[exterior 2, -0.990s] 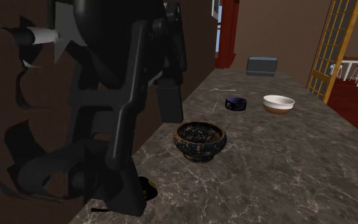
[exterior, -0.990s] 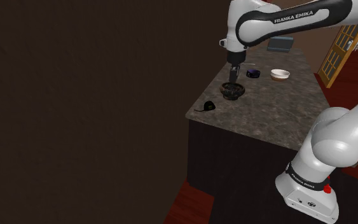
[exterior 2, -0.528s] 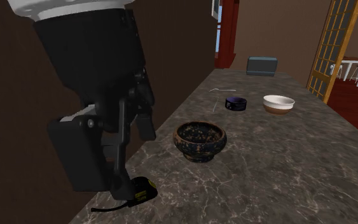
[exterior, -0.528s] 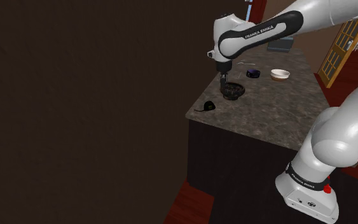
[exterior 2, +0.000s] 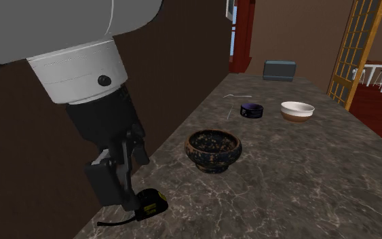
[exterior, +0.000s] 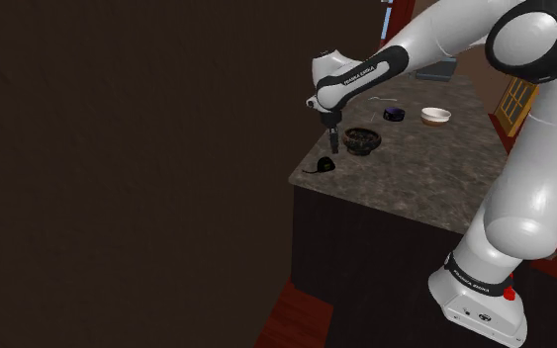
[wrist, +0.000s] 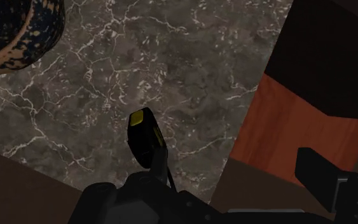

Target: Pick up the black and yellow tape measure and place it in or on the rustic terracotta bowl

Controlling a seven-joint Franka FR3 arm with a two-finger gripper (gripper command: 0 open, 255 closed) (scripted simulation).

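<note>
The black and yellow tape measure [exterior: 324, 165] [exterior 2: 152, 204] [wrist: 145, 137] lies near the corner of the dark marble counter [exterior 2: 304, 176], its cord trailing toward the edge. My gripper [exterior: 333, 148] [exterior 2: 123, 173] [wrist: 215, 197] hangs just above it, open, fingers apart and touching nothing. In the wrist view the tape measure sits close to one finger rather than centred. A dark speckled bowl [exterior: 363, 140] [exterior 2: 213, 149] [wrist: 15, 28] stands a little further along the counter. A cream bowl with a reddish-brown base [exterior: 435, 116] [exterior 2: 297, 110] stands beyond it.
A small dark bowl [exterior 2: 252, 109] and a grey box [exterior 2: 279, 70] sit toward the counter's far end. A brown wall runs along the second exterior view's left. The counter edge drops to a red-brown floor [wrist: 279, 127] just past the tape measure. A glazed wooden door [exterior 2: 355, 47] stands far right.
The arm has swung from above the dark speckled bowl toward the counter corner and come down over the tape measure. The fingers stay apart; nothing on the counter moved.
</note>
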